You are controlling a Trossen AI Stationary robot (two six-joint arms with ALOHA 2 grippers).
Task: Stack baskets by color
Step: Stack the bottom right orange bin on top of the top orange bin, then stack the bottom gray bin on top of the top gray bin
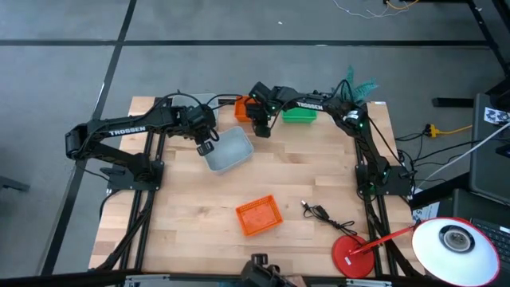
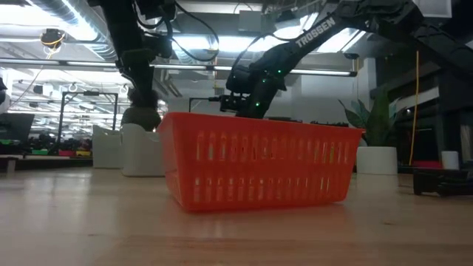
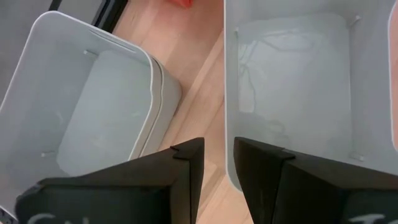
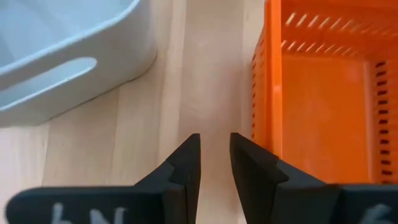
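A grey-white basket (image 1: 231, 151) sits left of the table's middle, and my left gripper (image 1: 205, 148) (image 3: 219, 163) is open at its left end. A second grey-white basket (image 3: 93, 106) stands on the wood just beyond. My right gripper (image 1: 260, 127) (image 4: 215, 163) hangs open over bare wood beside an orange basket (image 1: 239, 106) (image 4: 323, 87) at the far edge, with a grey-white basket (image 4: 62, 56) on its other side. A green basket (image 1: 300, 115) stands far right. Another orange basket (image 1: 259, 215) (image 2: 259, 170) rests on its base near the front edge. My left gripper slants down over the grey-white basket's end wall (image 3: 231, 124), one finger (image 3: 267, 174) on the inside and the other outside. Wood shows between the outer finger and the wall. Whether the inner finger touches the wall, I cannot tell.
A black cable (image 1: 323, 214) and a red round lamp base (image 1: 353, 255) lie at the front right. A teal plant (image 1: 358, 86) stands at the far right corner. Bare wood stretches across the table's middle and front left.
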